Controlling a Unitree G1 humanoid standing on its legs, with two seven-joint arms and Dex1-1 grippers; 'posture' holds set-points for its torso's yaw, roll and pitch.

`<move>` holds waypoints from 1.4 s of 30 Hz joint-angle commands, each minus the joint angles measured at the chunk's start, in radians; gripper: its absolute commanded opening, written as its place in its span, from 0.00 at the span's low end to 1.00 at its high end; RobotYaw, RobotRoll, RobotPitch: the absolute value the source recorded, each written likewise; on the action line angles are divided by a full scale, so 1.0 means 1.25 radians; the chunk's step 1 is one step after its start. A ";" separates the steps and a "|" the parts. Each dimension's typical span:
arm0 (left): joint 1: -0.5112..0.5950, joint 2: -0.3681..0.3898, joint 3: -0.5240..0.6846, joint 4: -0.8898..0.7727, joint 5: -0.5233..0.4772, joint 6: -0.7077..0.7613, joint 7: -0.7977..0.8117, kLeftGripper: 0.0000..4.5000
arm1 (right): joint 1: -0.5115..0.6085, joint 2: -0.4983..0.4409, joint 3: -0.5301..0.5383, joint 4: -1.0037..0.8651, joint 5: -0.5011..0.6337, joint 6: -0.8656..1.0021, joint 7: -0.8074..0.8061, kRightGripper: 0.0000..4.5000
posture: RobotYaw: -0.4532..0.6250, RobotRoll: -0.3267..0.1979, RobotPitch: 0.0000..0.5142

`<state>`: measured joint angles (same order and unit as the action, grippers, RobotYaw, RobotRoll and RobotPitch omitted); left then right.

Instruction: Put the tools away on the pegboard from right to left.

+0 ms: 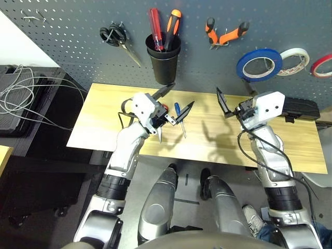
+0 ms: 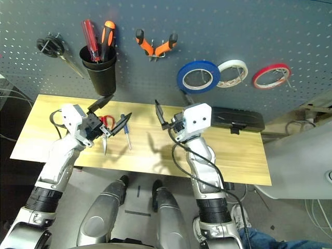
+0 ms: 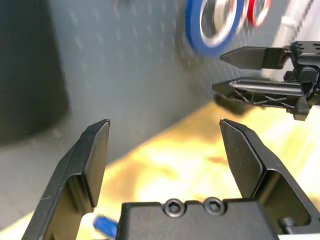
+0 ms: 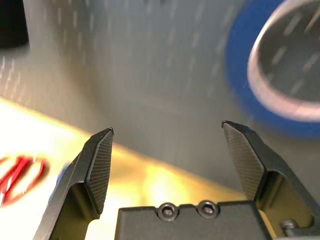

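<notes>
At the upper left of the left eye view, black-handled scissors (image 1: 118, 38) are seen hanging on the pegboard (image 1: 207, 67), with a black cup (image 1: 164, 61) holding two screwdrivers just to their right.

Below these, at the left-centre of the frame, the left end effector (image 1: 175, 104) is held spread wide over the worktop (image 1: 207, 132), with nothing between its fingers. The red-handled scissors (image 1: 162, 123) lie on the worktop under it, largely hidden by the wrist, with a blade tip pointing toward the lower edge of the frame. Just right of them the small blue-handled screwdriver (image 1: 179, 117) is found, its long axis running from the blue handle at the top down to the shaft tip, tilted slightly rightward. Both remaining tools lie close beneath the left end effector and well apart from the right one, so the left arm is judged the nearer for the coming pick. No obstacle stands between it and the screwdriver, though the scissors lie just beside it.

At the upper centre, the orange-and-black-handled pliers (image 1: 224, 34) are already hung. Right of centre, the right end effector (image 1: 232, 99) is likewise released and empty. Above it the blue tape ring (image 1: 259, 64) hangs on the pegboard, followed rightward by a white tape roll (image 1: 293, 60) and a red tape roll (image 1: 322, 65).
</notes>
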<state>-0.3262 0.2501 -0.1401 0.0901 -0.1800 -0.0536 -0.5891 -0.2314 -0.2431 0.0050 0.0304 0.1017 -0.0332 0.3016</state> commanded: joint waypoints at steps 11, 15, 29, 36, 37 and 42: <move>-0.174 -0.071 -0.017 0.372 0.140 0.121 0.146 1.00 | 0.070 -0.046 0.013 0.086 0.018 0.107 0.115 1.00 | 0.60 0.62 0.69; -0.231 -0.103 0.005 0.476 0.144 0.156 0.198 1.00 | 0.069 -0.052 0.015 0.085 0.024 0.106 0.144 1.00 | 0.58 0.62 0.70; -0.357 -0.172 0.116 0.801 0.118 0.212 0.295 0.81 | 0.002 -0.003 0.055 0.033 0.022 0.155 0.163 1.00 | 0.53 0.62 0.69; -0.361 -0.188 0.135 0.823 0.111 0.231 0.276 0.28 | -0.009 0.000 0.049 0.024 0.019 0.162 0.156 1.00 | 0.51 0.62 0.67; -0.360 -0.189 0.135 0.822 0.112 0.229 0.272 0.20 | -0.010 0.000 0.049 0.027 0.018 0.160 0.155 1.00 | 0.52 0.62 0.67; -0.345 -0.195 0.137 0.780 0.106 0.180 0.250 0.12 | -0.023 -0.007 0.045 0.035 0.020 0.155 0.159 1.00 | 0.52 0.62 0.63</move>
<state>-0.7913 0.0170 0.0287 1.0759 -0.0411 0.1939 -0.2595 -0.2678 -0.2463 0.0610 0.0724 0.1215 0.1566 0.4959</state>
